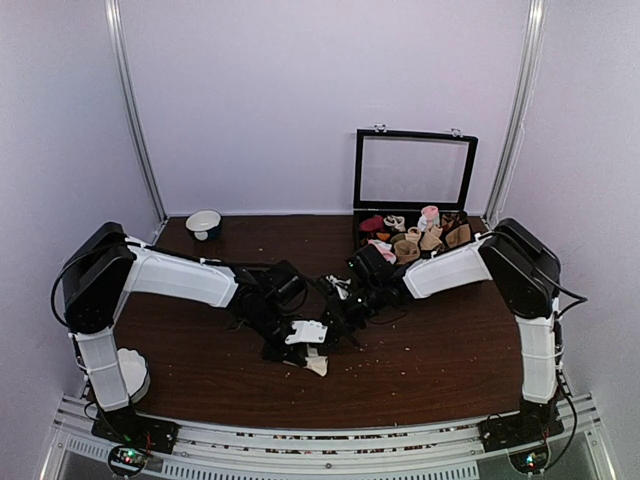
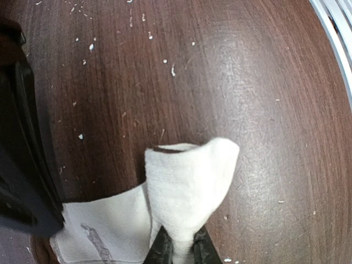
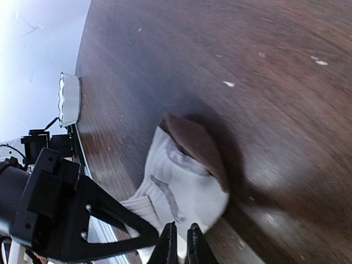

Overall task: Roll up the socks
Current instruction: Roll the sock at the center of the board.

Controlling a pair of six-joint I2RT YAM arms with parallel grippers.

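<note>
The socks [image 1: 307, 334] lie bunched mid-table, pale whitish with a tan tip toward the front. In the left wrist view a whitish cuff of the socks [image 2: 187, 184] stands up in a loose fold, and my left gripper [image 2: 180, 252] is shut on its lower end. In the right wrist view the socks [image 3: 190, 190] show white ribbed fabric with a grey mark and a brown inner fold. My right gripper [image 3: 180, 246] is closing at their near edge. From above, the left gripper [image 1: 284, 343] and the right gripper [image 1: 338, 318] meet over the pile.
An open black case [image 1: 362, 222] with a raised glass lid stands at the back right, holding several rolled socks. A white bowl [image 1: 204, 223] sits at the back left. Pale crumbs dot the dark wooden table [image 1: 430, 350]. The metal rail [image 2: 336, 38] runs along the front.
</note>
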